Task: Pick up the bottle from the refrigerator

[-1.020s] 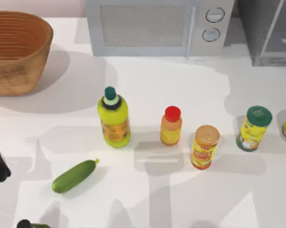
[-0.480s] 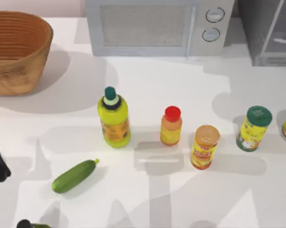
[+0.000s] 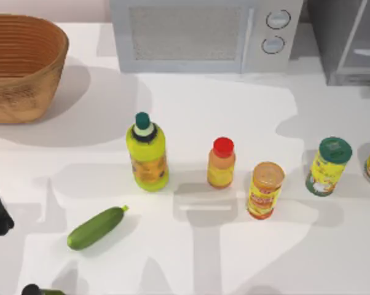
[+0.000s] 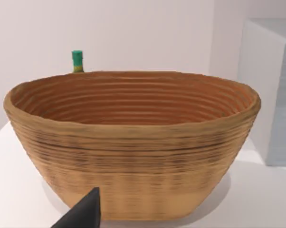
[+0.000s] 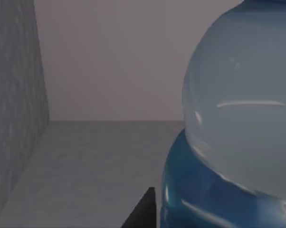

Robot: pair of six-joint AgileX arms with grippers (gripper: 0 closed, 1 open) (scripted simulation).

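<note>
We count on the white bench (image 3: pixel 234 110):
- two upright bottles: one yellow-green bottle with dark green cap (image 3: pixel 147 152), one orange bottle with red cap (image 3: pixel 221 162)
- three canisters: one yellow canister with orange lid (image 3: pixel 265 190), one with green lid (image 3: pixel 329 166), one yellow-labelled at the right edge, partly out of view
- one green cucumber (image 3: pixel 96 227)
- one woven brown basket (image 3: pixel 22 64)
- one white-grey microwave (image 3: pixel 203 34)
- one grey refrigerator (image 3: pixel 348 40)

Inside the cabinet, one pale-and-blue bottle (image 5: pixel 238 128).

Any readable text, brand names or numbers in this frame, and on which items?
None can be read.
yellow-green bottle: label print too blurred.
orange bottle: label blurred.
yellow can: red print, illegible.
green-lidded can: label illegible.
microwave: knobs carry no legible marks.
bottle: no print visible.
</note>
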